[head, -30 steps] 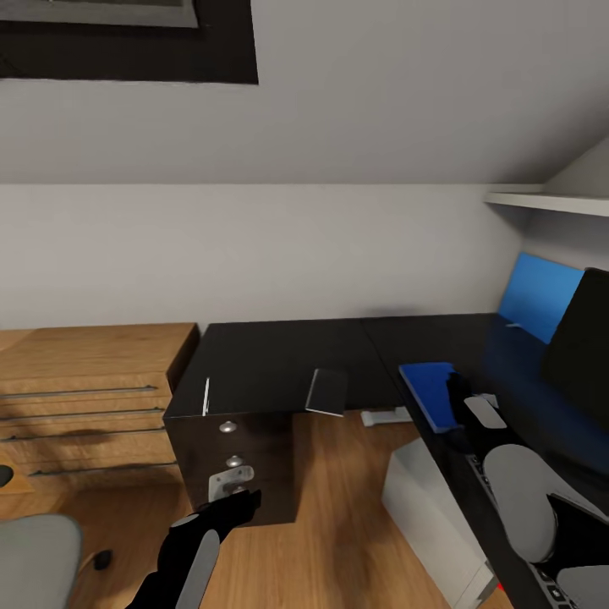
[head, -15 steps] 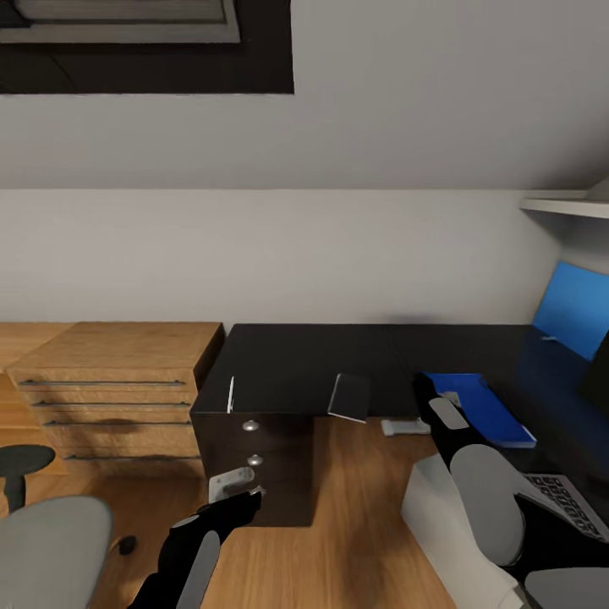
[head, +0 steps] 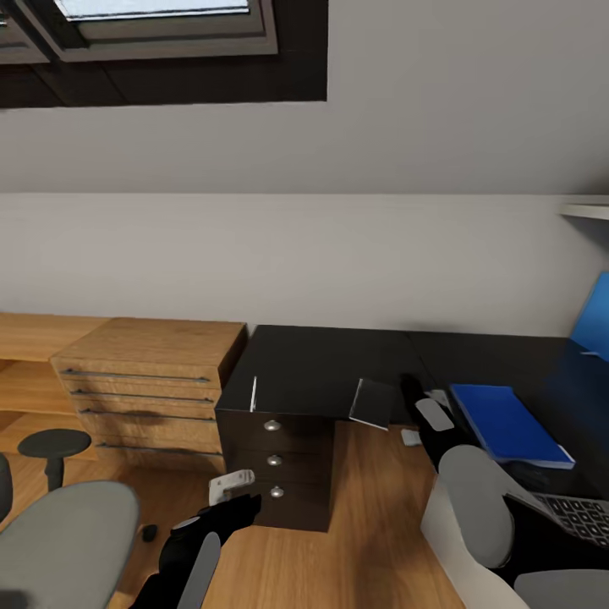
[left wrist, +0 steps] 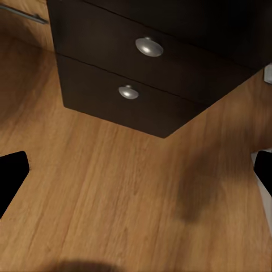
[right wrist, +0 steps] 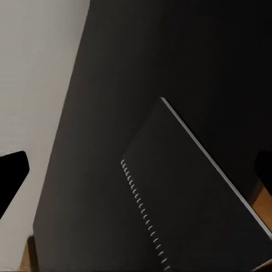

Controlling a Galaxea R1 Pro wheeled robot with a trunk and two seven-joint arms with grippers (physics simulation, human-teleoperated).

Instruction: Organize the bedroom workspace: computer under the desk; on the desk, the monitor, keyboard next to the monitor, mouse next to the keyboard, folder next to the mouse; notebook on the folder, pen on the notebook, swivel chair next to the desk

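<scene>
The black desk stands on a black drawer unit. A dark grey notebook lies at the desk's front edge, partly overhanging it; its spiral binding shows in the right wrist view. A thin white pen lies near the left front corner. The blue folder rests flat on the desk to the right, with the keyboard nearer me. My right gripper hovers open above the desk, between notebook and folder. My left gripper hangs open over the floor before the drawers. The swivel chair is at bottom left.
A light wooden dresser stands left of the desk, with the swivel chair's dark armrest in front. A small dark lump sits on the wooden floor by the chair. A blue wall panel is at the far right. The computer's pale case shows under the desk.
The camera has turned left, so everything sits further right in the picture. My right gripper has left the folder and now sits beside the notebook. The left arm holds its pose.
</scene>
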